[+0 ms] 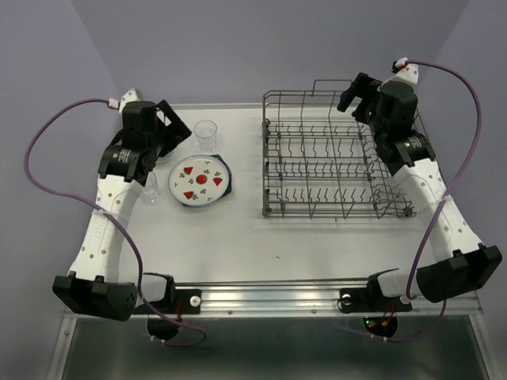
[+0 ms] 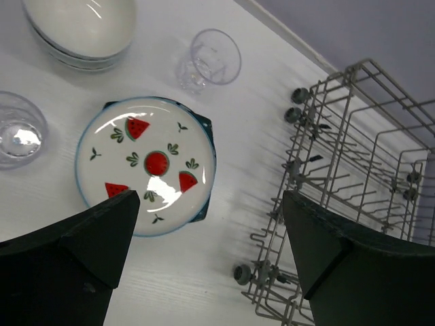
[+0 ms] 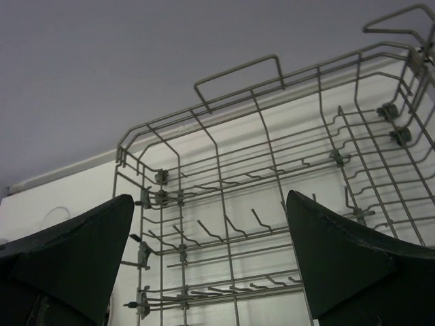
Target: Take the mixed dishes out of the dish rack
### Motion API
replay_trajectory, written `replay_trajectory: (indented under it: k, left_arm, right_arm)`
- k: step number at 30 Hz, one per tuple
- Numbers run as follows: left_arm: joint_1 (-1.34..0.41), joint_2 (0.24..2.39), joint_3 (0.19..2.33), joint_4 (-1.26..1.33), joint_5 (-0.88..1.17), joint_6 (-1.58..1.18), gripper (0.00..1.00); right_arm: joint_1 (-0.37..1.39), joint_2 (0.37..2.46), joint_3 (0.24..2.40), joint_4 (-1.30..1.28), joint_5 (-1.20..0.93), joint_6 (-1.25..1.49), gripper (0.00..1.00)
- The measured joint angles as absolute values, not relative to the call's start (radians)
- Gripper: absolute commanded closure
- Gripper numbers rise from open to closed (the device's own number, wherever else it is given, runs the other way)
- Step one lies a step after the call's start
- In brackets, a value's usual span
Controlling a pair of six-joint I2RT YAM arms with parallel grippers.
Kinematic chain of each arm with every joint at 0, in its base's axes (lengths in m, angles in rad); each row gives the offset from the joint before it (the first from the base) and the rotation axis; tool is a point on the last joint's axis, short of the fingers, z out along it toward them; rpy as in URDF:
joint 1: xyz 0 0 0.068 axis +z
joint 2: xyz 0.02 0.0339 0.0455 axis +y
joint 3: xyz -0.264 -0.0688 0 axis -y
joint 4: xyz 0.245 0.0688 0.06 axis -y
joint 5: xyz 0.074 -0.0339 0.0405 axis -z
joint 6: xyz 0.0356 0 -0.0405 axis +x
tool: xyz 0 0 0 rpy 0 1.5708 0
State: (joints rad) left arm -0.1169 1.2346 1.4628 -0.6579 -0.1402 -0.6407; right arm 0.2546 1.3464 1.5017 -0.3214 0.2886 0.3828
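White plate (image 1: 201,181) at nine o'clock of dish rack (image 1: 337,170); left end effector (image 2: 211,204), right end effector (image 3: 209,200) both spread, empty

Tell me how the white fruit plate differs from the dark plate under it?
The white plate is round; the dark teal plate shows rounded corners poking out beneath it. The white plate carries red fruit and green leaves; the teal plate looks plain. The white plate lies on top; the teal plate is mostly hidden. Both lie flat on the table, outside the dish rack.
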Motion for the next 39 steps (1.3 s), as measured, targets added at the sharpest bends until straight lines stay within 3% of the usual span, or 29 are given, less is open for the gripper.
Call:
replay_trajectory:
  k: [10,19,22,26,27,31,32,36,39]
  left_arm:
    - [-0.509,1.456,1.469,-0.547,-0.169,-0.575,0.01]
    - [-0.638,1.682,1.563,-0.504,-0.094,-0.534,0.02]
    - [-0.656,1.729,1.577,-0.5,-0.077,-0.53,0.09]
    - [-0.667,1.772,1.578,-0.498,-0.057,-0.526,0.25]
    - [-0.668,1.778,1.578,-0.498,-0.052,-0.524,0.34]
    - [-0.672,1.793,1.578,-0.496,-0.031,-0.522,0.55]
    - [-0.672,1.794,1.578,-0.496,-0.028,-0.519,0.65]
    - [-0.675,1.8,1.578,-0.491,-0.019,-0.516,0.77]
    - [-0.673,1.8,1.577,-0.494,-0.022,-0.514,0.78]
  right_arm:
    - [0.106,1.272,1.388,-0.428,0.486,0.434,0.0]
    - [0.008,1.257,1.262,-0.485,0.509,0.458,0.0]
    - [-0.016,1.256,1.238,-0.497,0.51,0.469,0.0]
    - [-0.039,1.246,1.205,-0.502,0.522,0.48,0.0]
    - [-0.04,1.243,1.197,-0.502,0.527,0.485,0.0]
    - [-0.054,1.217,1.162,-0.509,0.56,0.509,0.0]
    - [-0.06,1.211,1.156,-0.511,0.569,0.514,0.0]
    - [-0.086,1.199,1.136,-0.511,0.595,0.531,0.0]
    - [-0.106,1.208,1.128,-0.511,0.593,0.548,0.0]
